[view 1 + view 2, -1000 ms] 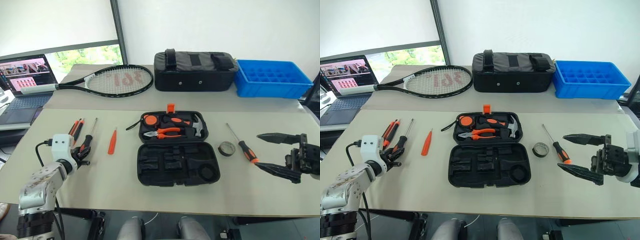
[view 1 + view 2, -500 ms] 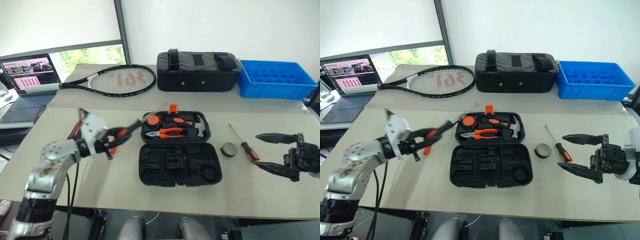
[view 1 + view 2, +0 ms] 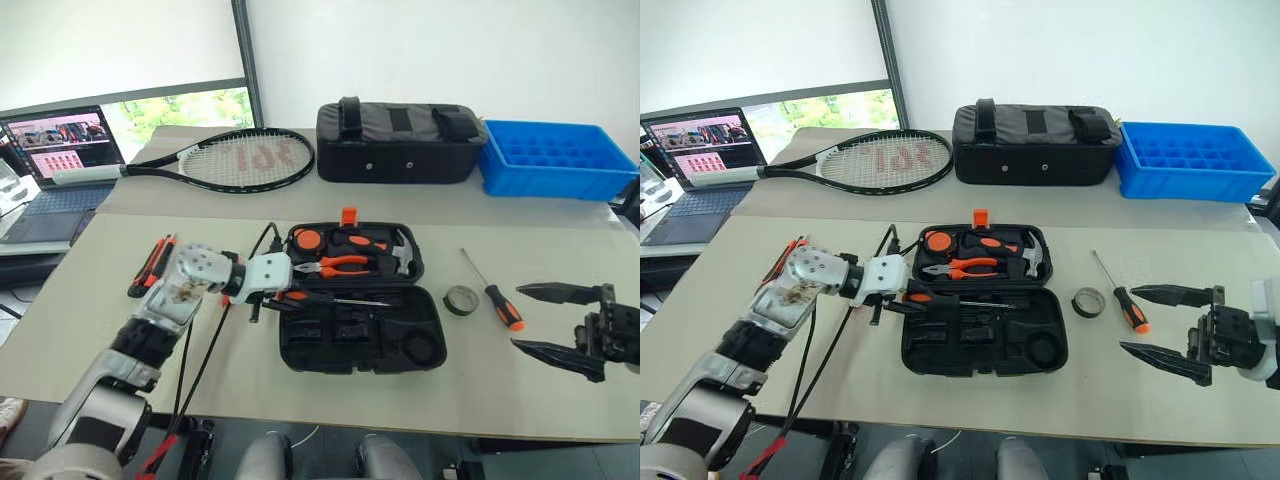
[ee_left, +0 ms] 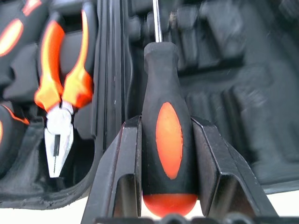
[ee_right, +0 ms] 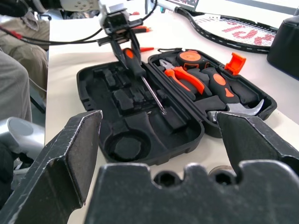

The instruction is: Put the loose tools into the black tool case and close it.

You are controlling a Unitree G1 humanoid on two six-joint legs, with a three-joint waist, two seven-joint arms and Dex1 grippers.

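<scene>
Screwdriver carried over the open case

Head view: the left tool (image 3: 283, 296) has swung right from the bench's (image 3: 150, 360) left side, holding a black-and-orange plastic-handled screwdriver (image 3: 330, 299) over the flat black hard-plastic tool case (image 3: 360, 340), ready for a slot.
Left wrist view: orange pliers (image 4: 63, 79) sit in the far half.
Right wrist view: the right tool (image 5: 159, 140) is wide, empty.

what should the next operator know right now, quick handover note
Left gripper: shut on a black-and-orange screwdriver, held over the open black tool case.
Right gripper: open, empty, right of the case.
Still on the table: second screwdriver and tape roll right of the case, utility knife left of it.
Left: seat the held screwdriver, load the rest, close the case.
</scene>
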